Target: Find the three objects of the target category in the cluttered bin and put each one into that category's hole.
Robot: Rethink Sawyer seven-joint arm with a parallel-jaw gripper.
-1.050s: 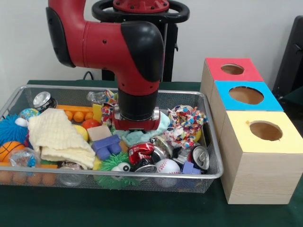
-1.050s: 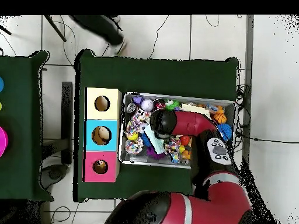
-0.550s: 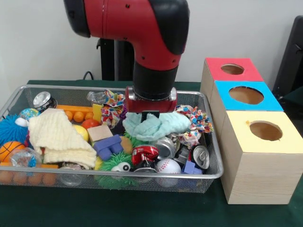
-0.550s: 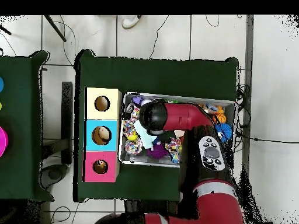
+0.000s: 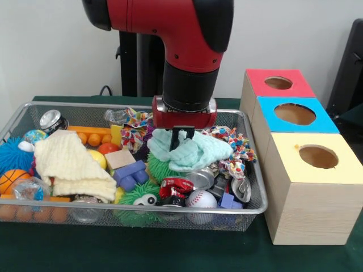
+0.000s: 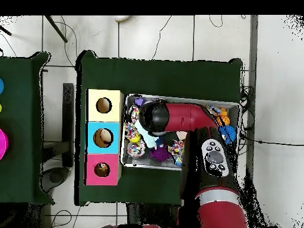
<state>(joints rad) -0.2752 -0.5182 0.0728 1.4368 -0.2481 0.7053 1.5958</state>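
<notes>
Pale mint-green cloth (image 5: 190,150) hangs bunched from the robot's hand (image 5: 182,136), whose two dark fingers are closed on its top fold. The cloth is lifted just clear of the clutter in the wire mesh bin (image 5: 252,170), drooping above a crushed red can (image 5: 173,187) and a green spiky toy (image 5: 139,198). The red and black arm (image 5: 187,62) comes straight down over the middle of the bin.

Other things in the bin, placed from the held cloth: a folded cream cloth (image 5: 71,164) lies well to its left in the front view, a blue block (image 5: 129,174) sits between the two, and a bright patterned fabric piece (image 5: 235,150) lies just beside it on the right, near the bin's wall. A baseball (image 5: 201,199) rests below it by the bin's near rim.

Three wooden boxes stand on the green desk (image 5: 170,252) beside the bin, each with a round hole: a yellow-topped box (image 5: 317,187), a blue-topped box (image 5: 295,116) and a red-topped box (image 5: 278,84).

The step in hand appears to be carrying one soft fabric item out of the bin. Which hole belongs to cloth cannot be told. The next move likely calls for lifting higher so the trailing folds clear the bin's rim, travelling sideways over the boxes, and centring the cloth above the chosen hole before release.
</notes>
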